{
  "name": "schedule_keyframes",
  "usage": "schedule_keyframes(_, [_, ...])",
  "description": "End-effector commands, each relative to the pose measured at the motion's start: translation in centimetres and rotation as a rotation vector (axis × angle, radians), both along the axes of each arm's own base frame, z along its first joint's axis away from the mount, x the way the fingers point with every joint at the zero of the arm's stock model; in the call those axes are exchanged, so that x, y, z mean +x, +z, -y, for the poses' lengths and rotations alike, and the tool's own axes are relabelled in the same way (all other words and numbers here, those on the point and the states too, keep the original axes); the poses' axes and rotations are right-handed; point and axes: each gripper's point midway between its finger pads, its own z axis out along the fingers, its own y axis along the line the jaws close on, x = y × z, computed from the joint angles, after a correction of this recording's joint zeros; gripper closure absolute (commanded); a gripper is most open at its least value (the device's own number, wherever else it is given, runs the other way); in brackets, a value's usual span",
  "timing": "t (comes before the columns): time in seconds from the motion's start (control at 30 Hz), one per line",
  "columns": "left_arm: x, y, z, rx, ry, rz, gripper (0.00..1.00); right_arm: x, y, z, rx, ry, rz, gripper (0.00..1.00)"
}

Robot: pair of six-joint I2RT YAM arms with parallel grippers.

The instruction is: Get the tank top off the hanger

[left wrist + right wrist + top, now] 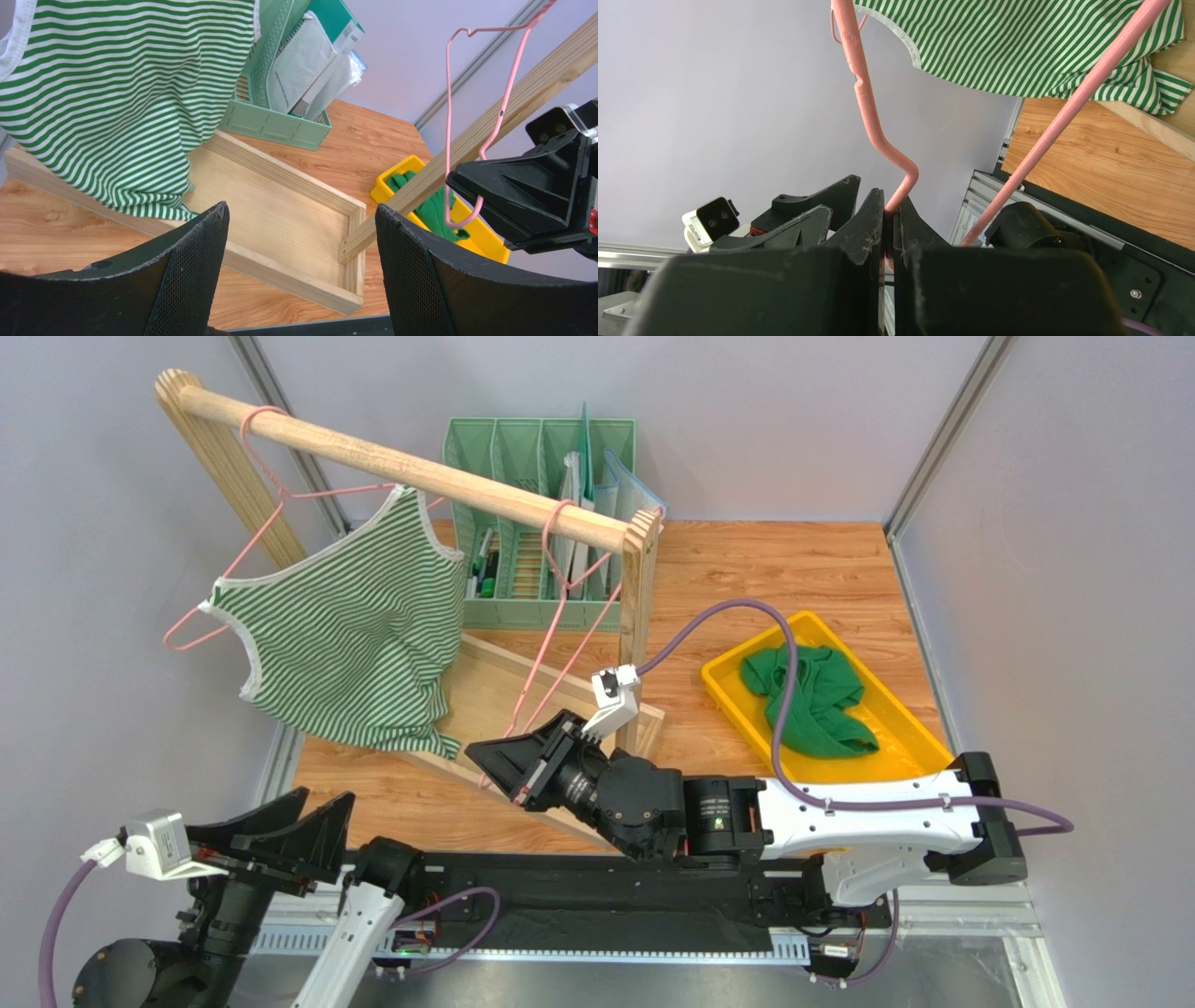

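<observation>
A green-and-white striped tank top (351,630) (119,91) (1032,42) hangs tilted from a pink hanger (337,490) hooked over the left end of the wooden rod (421,469). Its hem rests on the rack's wooden base. A second, bare pink hanger (558,513) (449,105) (868,105) hangs further right on the rod. My right gripper (491,756) (891,203) is shut on that bare hanger's lower corner, right of and below the tank top. My left gripper (288,833) (302,207) stands open and empty, low at the near left, apart from the cloth.
The rack's wooden base tray (281,210) lies under the rod, with an upright post (638,602) at its right end. A mint file organizer (540,476) stands behind it. A yellow tray (730,686) holding a green cloth (814,700) sits at the right. Grey walls enclose the table.
</observation>
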Motion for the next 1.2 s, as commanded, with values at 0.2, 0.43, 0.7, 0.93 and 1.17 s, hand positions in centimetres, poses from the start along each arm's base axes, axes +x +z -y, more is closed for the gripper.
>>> schedule_keyframes(0.2, [0.9, -0.5, 0.5, 0.006, -0.011, -0.031, 0.19, 0.6, 2.5, 3.7, 0.125, -0.035, -0.025, 1.00])
schedule_keyframes(0.43, [1.3, -0.8, 0.7, -0.002, -0.019, -0.042, 0.19, 0.0, 2.1, 3.9, 0.122, -0.003, -0.031, 0.95])
schedule_keyframes(0.7, [1.3, -1.2, 0.7, 0.000, -0.016, -0.052, 0.20, -0.4, 1.6, 3.8, 0.088, 0.029, -0.011, 0.68])
schedule_keyframes(0.93, [1.4, -1.3, 0.9, 0.000, -0.020, -0.055, 0.19, -0.5, 1.1, 4.0, 0.046, 0.036, 0.011, 0.40])
schedule_keyframes(1.17, [1.2, -1.4, 0.5, 0.013, -0.008, -0.057, 0.19, 0.0, -1.1, 5.1, -0.143, 0.011, 0.046, 0.02])
